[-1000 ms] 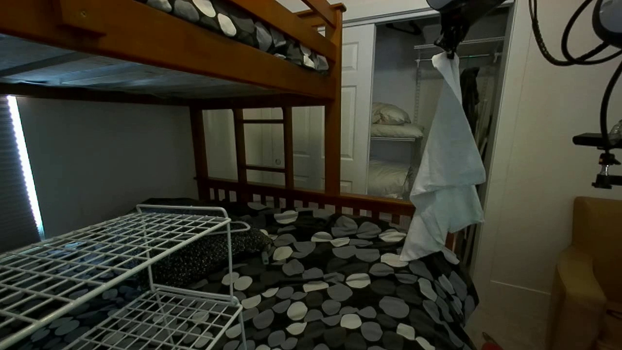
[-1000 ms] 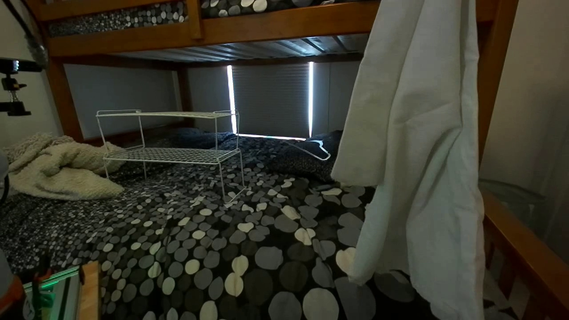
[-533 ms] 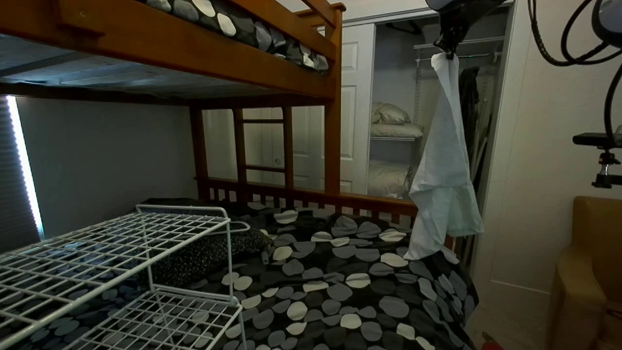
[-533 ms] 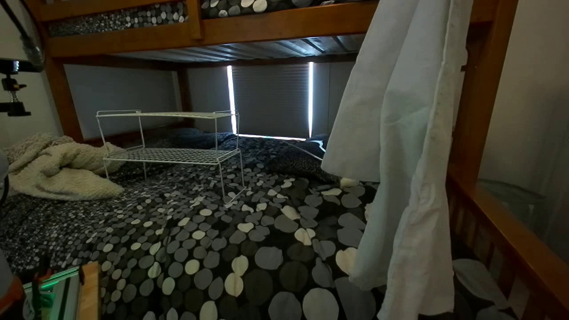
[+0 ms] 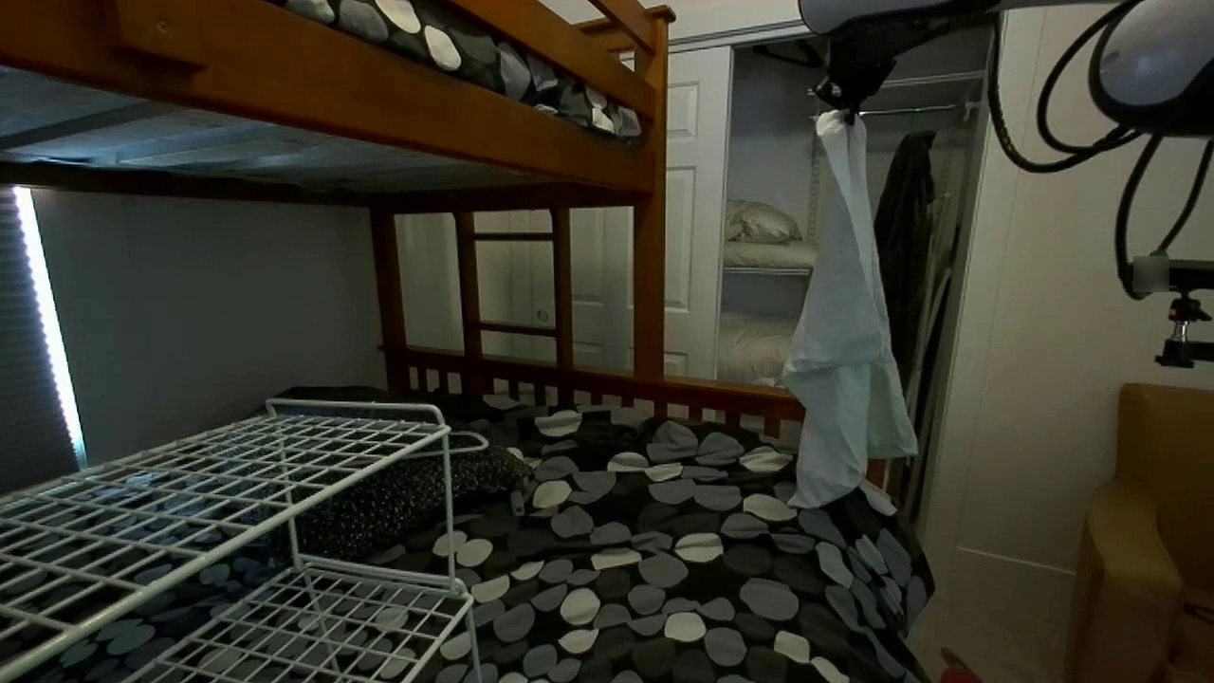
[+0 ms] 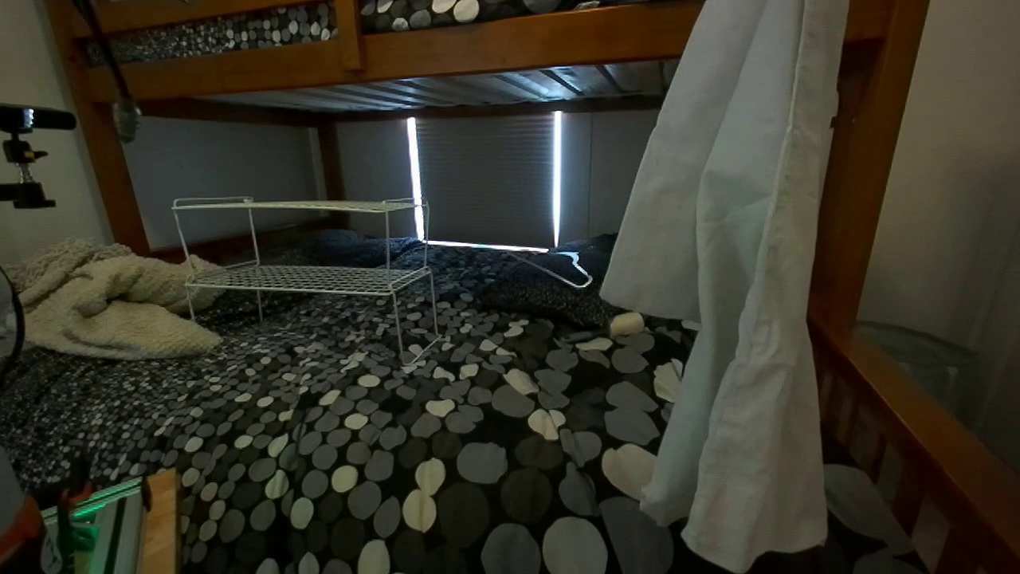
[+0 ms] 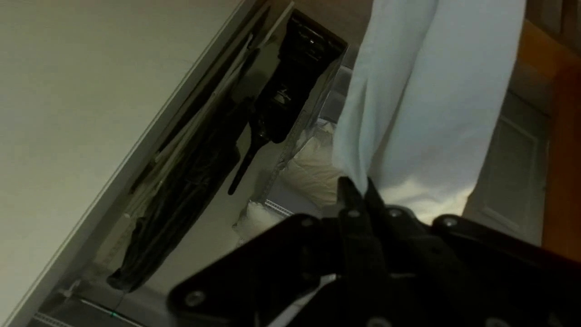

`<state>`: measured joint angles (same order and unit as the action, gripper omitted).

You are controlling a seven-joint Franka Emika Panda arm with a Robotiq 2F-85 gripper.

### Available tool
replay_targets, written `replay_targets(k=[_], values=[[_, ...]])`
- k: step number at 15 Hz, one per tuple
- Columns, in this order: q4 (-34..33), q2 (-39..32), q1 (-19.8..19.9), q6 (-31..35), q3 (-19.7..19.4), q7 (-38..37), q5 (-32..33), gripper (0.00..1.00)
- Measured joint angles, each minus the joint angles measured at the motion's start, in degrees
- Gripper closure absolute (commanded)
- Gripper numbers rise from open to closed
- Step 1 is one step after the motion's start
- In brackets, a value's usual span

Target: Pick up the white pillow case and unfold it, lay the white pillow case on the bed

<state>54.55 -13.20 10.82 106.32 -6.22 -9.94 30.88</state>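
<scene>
The white pillow case (image 5: 844,313) hangs limp, long and folded from my gripper (image 5: 847,114). It also hangs at the right in an exterior view (image 6: 749,303), where the gripper is out of view above. In the wrist view my gripper (image 7: 356,187) is shut on a pinched corner of the pillow case (image 7: 449,100). The bed (image 5: 664,569) has a black cover with grey and white spots and also shows in an exterior view (image 6: 382,414). The cloth's lower end hangs over the bed's railed end; I cannot tell whether it touches the cover.
A white wire rack (image 5: 285,503) stands on the bed, with a dark pillow (image 5: 417,493) and a hanger (image 6: 578,275) near it. A cream blanket (image 6: 119,303) lies at the side. The upper bunk (image 5: 427,104) overhangs. A wooden end rail (image 6: 916,430) borders the bed.
In an exterior view my gripper and the pillow case have moved left and slightly down, and more of the arm shows. The cloth has swung and turned, hanging narrower than before.
</scene>
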Motion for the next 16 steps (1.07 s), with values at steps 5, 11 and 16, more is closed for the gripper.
replay_targets(k=[5,11,16], values=[[-9.5,-7.8,-0.3,-5.1,-0.6,-13.8,0.0,1.0],[-19.6,-14.2,-1.7,-11.6,-2.8,-29.2,-0.2,1.0],[-20.4,-14.4,-5.1,-12.3,1.6,-28.7,-5.1,1.0]])
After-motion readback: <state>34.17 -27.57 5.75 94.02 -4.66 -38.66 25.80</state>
